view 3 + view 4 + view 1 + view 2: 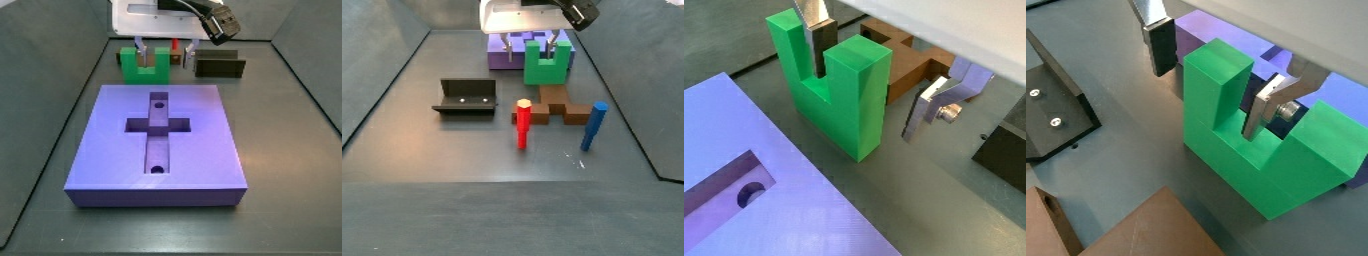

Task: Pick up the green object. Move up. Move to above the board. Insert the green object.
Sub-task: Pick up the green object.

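The gripper (159, 52) hangs low over the far end of the tabletop (281, 150), with its fingers (933, 103) spread apart and straddling one upright prong of the green object (842, 92). In a wrist view one silver finger with its dark pad reaches down into the square notch between the two prongs, while the other finger stands just outside the same prong; whether either pad actually touches the green surface cannot be told, and a gap seems to remain on at least one side. The green object (1260, 140) stands upright on the tabletop, prongs up, directly beneath the gripper (1213, 75). Just beyond the fingers, alongside the green object's broad face, lies the board (158, 140), a large flat purple slab whose cross-shaped recess (156, 126) and two small round holes face upward; its near corner shows beside the green object in both wrist views. A dark olive-brown block (219, 66) rests near the green object, beside the outer finger. In a side view the fixture (465, 97) stands well apart from the fingers, and a red peg (523, 123) and a blue peg (592, 125) stand upright on the tabletop, with a brown piece (561, 106) lying between them and the green object (548, 64).
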Robot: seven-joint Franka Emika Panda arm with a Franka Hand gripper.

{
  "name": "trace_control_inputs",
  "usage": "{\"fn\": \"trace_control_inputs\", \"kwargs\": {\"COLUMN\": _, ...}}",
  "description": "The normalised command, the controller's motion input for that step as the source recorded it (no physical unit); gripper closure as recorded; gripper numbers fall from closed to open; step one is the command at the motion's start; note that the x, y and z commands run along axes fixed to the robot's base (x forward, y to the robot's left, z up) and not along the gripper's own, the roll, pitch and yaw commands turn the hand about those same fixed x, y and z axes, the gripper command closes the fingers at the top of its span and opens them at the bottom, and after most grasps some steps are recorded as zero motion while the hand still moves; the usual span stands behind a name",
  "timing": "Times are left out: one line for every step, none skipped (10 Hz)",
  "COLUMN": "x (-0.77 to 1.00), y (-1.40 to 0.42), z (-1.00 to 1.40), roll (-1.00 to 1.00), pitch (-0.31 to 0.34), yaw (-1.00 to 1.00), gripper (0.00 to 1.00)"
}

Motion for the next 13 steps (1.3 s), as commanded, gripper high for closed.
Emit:
{"fn": "trace_control_inputs", "kwargs": {"x": 0.00, "y": 0.00, "z": 0.00, "roll": 0.00, "pitch": 0.000, "yaw": 0.00, "gripper": 0.00}}
{"fn": "trace_control_inputs", "kwargs": {"x": 0.00, "y": 0.00, "z": 0.00, "roll": 0.00, "pitch": 0.000, "yaw": 0.00, "gripper": 1.00}}
{"fn": "trace_control_inputs", "kwargs": {"x": 0.00, "y": 0.00, "z": 0.00, "roll": 0.00, "pitch": 0.000, "yaw": 0.00, "gripper": 1.00}}
{"fn": "trace_control_inputs", "kwargs": {"x": 0.00, "y": 0.00, "z": 0.00, "roll": 0.00, "pitch": 0.000, "yaw": 0.00, "gripper": 1.00}}
{"fn": "trace_control_inputs", "kwargs": {"x": 0.00, "y": 0.00, "z": 0.00, "roll": 0.00, "pitch": 0.000, "yaw": 0.00, "gripper": 1.00}}
{"fn": "trace_control_inputs", "kwargs": {"x": 0.00, "y": 0.00, "z": 0.00, "roll": 0.00, "pitch": 0.000, "yaw": 0.00, "gripper": 1.00}}
{"fn": "trace_control_inputs", "kwargs": {"x": 0.00, "y": 0.00, "z": 0.00, "roll": 0.00, "pitch": 0.000, "yaw": 0.00, "gripper": 1.00}}
{"fn": "trace_control_inputs", "kwargs": {"x": 0.00, "y": 0.00, "z": 0.00, "roll": 0.00, "pitch": 0.000, "yaw": 0.00, "gripper": 1.00}}
{"fn": "trace_control_inputs", "kwargs": {"x": 0.00, "y": 0.00, "z": 0.00, "roll": 0.00, "pitch": 0.000, "yaw": 0.00, "gripper": 1.00}}
{"fn": "trace_control_inputs", "kwargs": {"x": 0.00, "y": 0.00, "z": 0.00, "roll": 0.00, "pitch": 0.000, "yaw": 0.00, "gripper": 1.00}}
{"fn": "trace_control_inputs", "kwargs": {"x": 0.00, "y": 0.00, "z": 0.00, "roll": 0.00, "pitch": 0.000, "yaw": 0.00, "gripper": 1.00}}
{"fn": "trace_control_inputs", "kwargs": {"x": 0.00, "y": 0.00, "z": 0.00, "roll": 0.00, "pitch": 0.000, "yaw": 0.00, "gripper": 1.00}}
{"fn": "trace_control_inputs", "kwargs": {"x": 0.00, "y": 0.00, "z": 0.00, "roll": 0.00, "pitch": 0.000, "yaw": 0.00, "gripper": 1.00}}
